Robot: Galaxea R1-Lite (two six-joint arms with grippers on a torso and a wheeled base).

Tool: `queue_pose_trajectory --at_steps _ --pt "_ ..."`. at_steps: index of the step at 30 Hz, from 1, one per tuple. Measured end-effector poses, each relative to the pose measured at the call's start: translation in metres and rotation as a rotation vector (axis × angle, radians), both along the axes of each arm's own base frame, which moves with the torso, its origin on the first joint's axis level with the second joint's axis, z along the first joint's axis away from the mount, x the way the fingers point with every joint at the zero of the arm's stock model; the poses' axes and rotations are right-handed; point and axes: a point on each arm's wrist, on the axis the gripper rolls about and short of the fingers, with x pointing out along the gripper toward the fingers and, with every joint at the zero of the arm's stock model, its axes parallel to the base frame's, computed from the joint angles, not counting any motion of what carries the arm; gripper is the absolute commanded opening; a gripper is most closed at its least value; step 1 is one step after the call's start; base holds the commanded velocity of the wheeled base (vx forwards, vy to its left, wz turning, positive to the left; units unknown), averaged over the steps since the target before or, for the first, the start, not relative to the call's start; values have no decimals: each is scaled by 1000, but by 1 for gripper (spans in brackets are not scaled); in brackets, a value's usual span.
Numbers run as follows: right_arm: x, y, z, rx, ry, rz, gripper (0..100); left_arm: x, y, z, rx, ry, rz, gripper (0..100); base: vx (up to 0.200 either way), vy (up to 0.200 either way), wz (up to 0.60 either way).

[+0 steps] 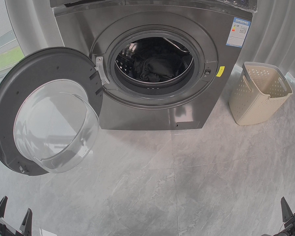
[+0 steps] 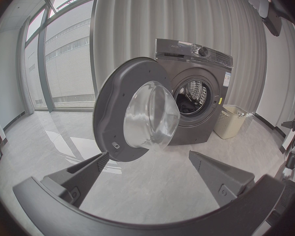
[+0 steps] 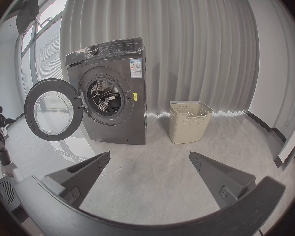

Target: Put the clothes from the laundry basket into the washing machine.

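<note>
Clothes (image 1: 154,68) lie in a dark heap inside the washer (image 1: 137,115), straight ahead of both grippers. The basket (image 1: 252,105) stands just right of it, seemingly empty, nearer the right gripper (image 3: 150,153). The open door (image 1: 9,92) hangs nearer the left gripper (image 2: 148,153). Both sets of jaws gape wide, holding nothing.

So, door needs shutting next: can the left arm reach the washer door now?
Probably yes: the open door stands out on the left gripper's side, with only bare floor between.
</note>
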Motion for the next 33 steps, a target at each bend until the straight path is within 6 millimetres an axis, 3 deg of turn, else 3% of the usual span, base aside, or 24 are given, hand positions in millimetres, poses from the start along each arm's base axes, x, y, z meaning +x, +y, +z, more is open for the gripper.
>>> queue_pose_trajectory --at_steps 17,33 --pt "0 0 0 0 0 0 100 0 0 0 0 2 -1 100 0 200 0" --pt "0 0 0 0 1 0 100 0 0 0 0 3 -3 100 0 13 0"
